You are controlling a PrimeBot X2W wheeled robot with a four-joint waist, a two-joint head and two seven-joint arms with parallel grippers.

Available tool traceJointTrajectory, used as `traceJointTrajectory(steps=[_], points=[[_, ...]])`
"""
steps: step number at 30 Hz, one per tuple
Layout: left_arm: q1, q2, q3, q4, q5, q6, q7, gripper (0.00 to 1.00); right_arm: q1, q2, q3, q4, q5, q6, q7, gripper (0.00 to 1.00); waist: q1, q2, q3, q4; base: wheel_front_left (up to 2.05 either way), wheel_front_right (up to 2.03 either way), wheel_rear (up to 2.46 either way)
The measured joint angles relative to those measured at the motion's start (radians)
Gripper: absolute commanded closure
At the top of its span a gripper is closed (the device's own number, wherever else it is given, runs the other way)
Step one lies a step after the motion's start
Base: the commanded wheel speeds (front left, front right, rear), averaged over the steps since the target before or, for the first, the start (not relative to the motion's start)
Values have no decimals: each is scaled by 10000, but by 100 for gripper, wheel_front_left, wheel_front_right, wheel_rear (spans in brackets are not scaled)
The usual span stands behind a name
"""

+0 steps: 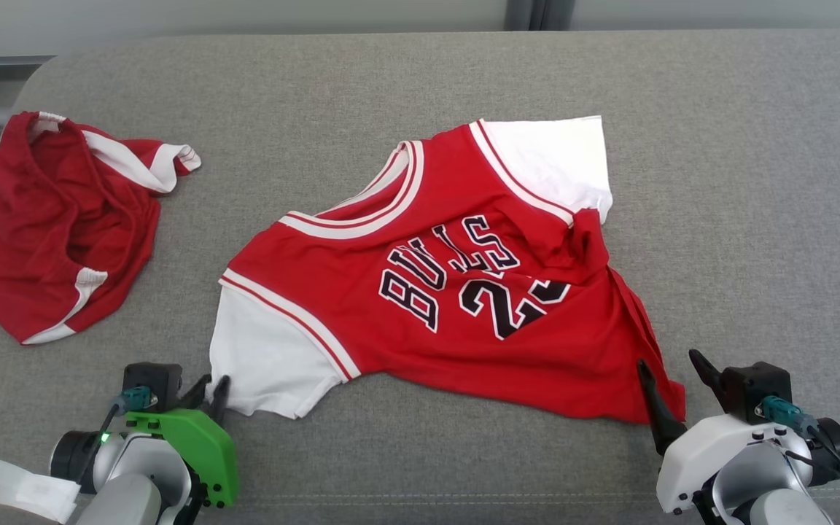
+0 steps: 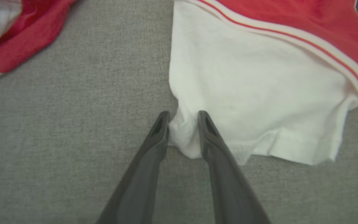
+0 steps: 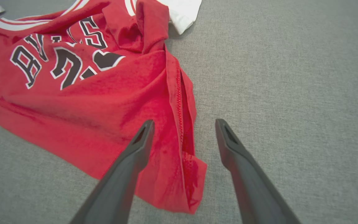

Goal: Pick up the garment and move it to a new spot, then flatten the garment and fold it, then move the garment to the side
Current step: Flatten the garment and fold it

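A red jersey [image 1: 456, 328] with white sleeves and black lettering lies face up and slightly rumpled in the middle of the grey padded surface [image 1: 719, 182]. My left gripper [image 1: 214, 383] sits at the near corner of the white left sleeve [image 2: 244, 93]; in the left wrist view the left gripper [image 2: 184, 116] is closing on a bunched fold of that sleeve's edge. My right gripper [image 1: 668, 361] stands open at the jersey's red hem corner [image 3: 179, 174]. In the right wrist view the right gripper [image 3: 183, 123] has one finger over the cloth and the other over bare surface.
A second red garment with white trim [image 1: 55, 219] lies crumpled at the far left, its edge [image 2: 17, 34] near the left arm. Bare grey surface stretches to the right and behind the jersey. The surface's far edge runs along the top of the head view.
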Motion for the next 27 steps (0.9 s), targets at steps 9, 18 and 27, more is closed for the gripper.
traceJointTrajectory(steps=[9,18,27], points=[[232,0,56,-430,-148,324,113,100,307,35,-44,-88,0,0,288,0,0,0,80,-11,0,0,0],[271,-61,2,-546,-230,389,111,100,564,-71,46,-272,-123,0,533,0,0,0,132,69,0,0,0],[221,-79,-29,-443,-299,389,54,100,1396,-531,113,-1045,-499,0,662,0,0,0,148,62,0,0,0]])
